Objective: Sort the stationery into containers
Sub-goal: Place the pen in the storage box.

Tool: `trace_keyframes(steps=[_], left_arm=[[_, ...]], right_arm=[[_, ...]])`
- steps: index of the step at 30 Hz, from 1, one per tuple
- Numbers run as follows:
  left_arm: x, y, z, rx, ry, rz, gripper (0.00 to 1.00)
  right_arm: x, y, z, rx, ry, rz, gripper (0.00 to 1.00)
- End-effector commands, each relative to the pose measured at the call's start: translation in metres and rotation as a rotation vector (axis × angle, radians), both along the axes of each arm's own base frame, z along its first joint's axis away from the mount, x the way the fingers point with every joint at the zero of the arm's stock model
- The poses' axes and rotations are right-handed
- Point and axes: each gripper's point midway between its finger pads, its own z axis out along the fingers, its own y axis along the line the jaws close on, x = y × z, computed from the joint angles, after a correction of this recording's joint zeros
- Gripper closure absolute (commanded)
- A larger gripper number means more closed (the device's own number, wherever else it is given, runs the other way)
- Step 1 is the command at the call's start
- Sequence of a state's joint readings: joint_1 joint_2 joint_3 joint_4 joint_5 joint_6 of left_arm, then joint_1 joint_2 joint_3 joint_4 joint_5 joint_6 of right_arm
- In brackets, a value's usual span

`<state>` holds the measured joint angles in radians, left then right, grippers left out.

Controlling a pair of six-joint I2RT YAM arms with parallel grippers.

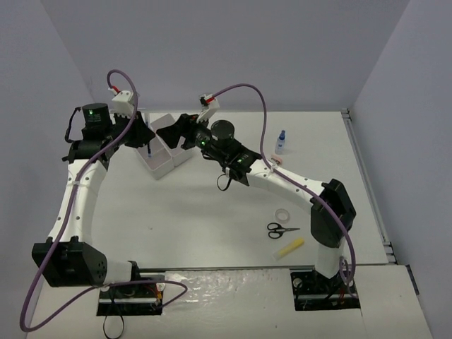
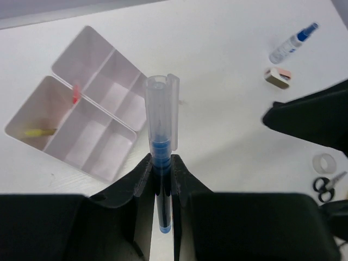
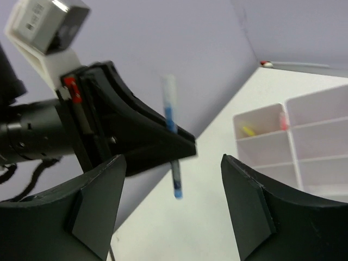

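Observation:
A blue pen with a clear cap (image 2: 161,109) stands upright between the jaws of my left gripper (image 2: 161,159), which is shut on its barrel just right of the white compartment tray (image 2: 98,138). From above, the left gripper (image 1: 141,134) holds the pen (image 1: 150,150) over the tray (image 1: 164,167). My right gripper (image 3: 171,160) is open and faces the pen (image 3: 173,136), with nothing between its fingers. It hovers by the tray's far side (image 1: 171,134). One compartment holds a yellow item (image 2: 35,132) and a red piece (image 2: 76,93) sits at a divider.
On the right of the table lie a blue-capped bottle (image 1: 281,141), a pink eraser (image 1: 277,159), a white tape roll (image 1: 282,214), black scissors (image 1: 281,229) and a yellow highlighter (image 1: 289,247). The right arm's links stretch across the middle.

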<state>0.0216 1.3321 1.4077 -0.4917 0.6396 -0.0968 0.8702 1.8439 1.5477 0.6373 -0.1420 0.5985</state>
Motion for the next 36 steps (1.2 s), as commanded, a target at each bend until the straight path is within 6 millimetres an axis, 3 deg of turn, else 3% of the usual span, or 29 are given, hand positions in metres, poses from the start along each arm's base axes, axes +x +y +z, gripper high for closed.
trace_keyframes(steps=[1, 5, 6, 9, 10, 11, 15, 18, 24, 31, 36], left_arm=[[0.04, 0.032, 0.027, 0.105, -0.185, 0.152, 1.0], [0.076, 0.058, 0.021, 0.148, -0.255, 0.294, 1.0], [0.081, 0.064, 0.028, 0.155, -0.286, 0.327, 1.0], [0.108, 0.088, 0.015, 0.164, -0.338, 0.44, 1.0], [0.118, 0.094, 0.023, 0.147, -0.397, 0.467, 1.0], [0.12, 0.097, 0.012, 0.151, -0.378, 0.482, 1.0], [0.145, 0.115, 0.006, 0.181, -0.503, 0.566, 1.0], [0.158, 0.125, -0.013, 0.21, -0.499, 0.605, 1.0], [0.171, 0.129, -0.034, 0.198, -0.508, 0.625, 1.0], [0.181, 0.117, -0.044, 0.17, -0.557, 0.557, 1.0], [0.181, 0.116, -0.071, 0.186, -0.535, 0.542, 1.0]], right_arm=[[0.007, -0.063, 0.075, 0.127, -0.11, -0.124, 0.32], [0.006, -0.1, 0.079, 0.069, -0.139, -0.224, 0.32], [0.005, -0.104, 0.077, 0.055, -0.14, -0.234, 0.32], [0.0, -0.12, 0.069, 0.018, -0.139, -0.27, 0.33], [0.0, -0.124, 0.061, -0.002, -0.131, -0.283, 0.33], [-0.002, -0.127, 0.065, 0.001, -0.139, -0.285, 0.33], [-0.008, -0.14, 0.058, -0.024, -0.137, -0.313, 0.33], [-0.009, -0.147, 0.054, -0.04, -0.128, -0.327, 0.33], [-0.011, -0.156, 0.048, -0.065, -0.121, -0.346, 0.33], [-0.015, -0.169, 0.049, -0.076, -0.119, -0.368, 0.33], [-0.02, -0.183, 0.051, -0.086, -0.116, -0.398, 0.33]])
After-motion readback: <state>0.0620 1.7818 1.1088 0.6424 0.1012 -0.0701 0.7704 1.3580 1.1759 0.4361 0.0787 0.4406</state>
